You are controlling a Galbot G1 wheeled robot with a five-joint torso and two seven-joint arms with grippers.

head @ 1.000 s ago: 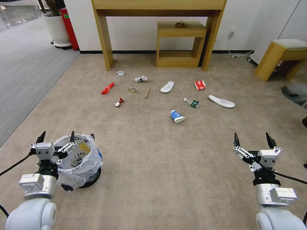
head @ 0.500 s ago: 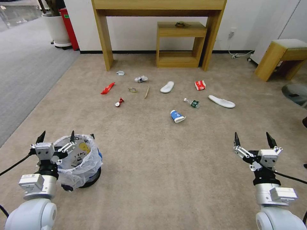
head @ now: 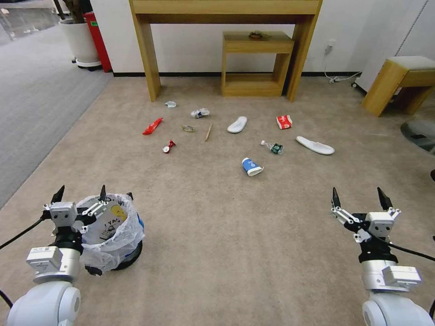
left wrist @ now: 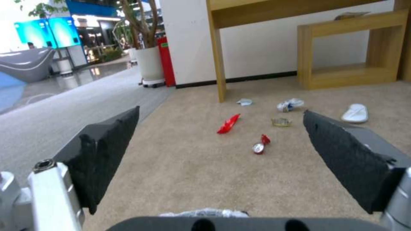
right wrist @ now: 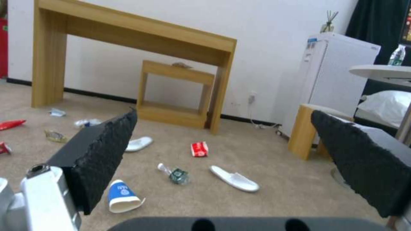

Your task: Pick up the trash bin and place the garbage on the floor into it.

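The small round dark trash bin point(head: 118, 235), lined with a crinkly translucent white plastic bag with a yellow figure, stands on the beige short-pile carpet floor point(head: 226, 217), well before the tall light-wood desk point(head: 225, 9) at the wall. The left gripper point(head: 80, 192) hangs well above the bin's left side with its fingers released and spread wide, one tip above the bag. The right gripper point(head: 359, 195) waits far from the bin, also with fingers apart and holding nothing. Between the bin and the desk lies the garbage: a long red wrapper point(head: 152, 126), a blue-white cup point(head: 251, 166), a clear green-labelled bottle point(head: 273, 146), a wooden stick point(head: 208, 131) and two flat white slippers point(head: 237, 124).
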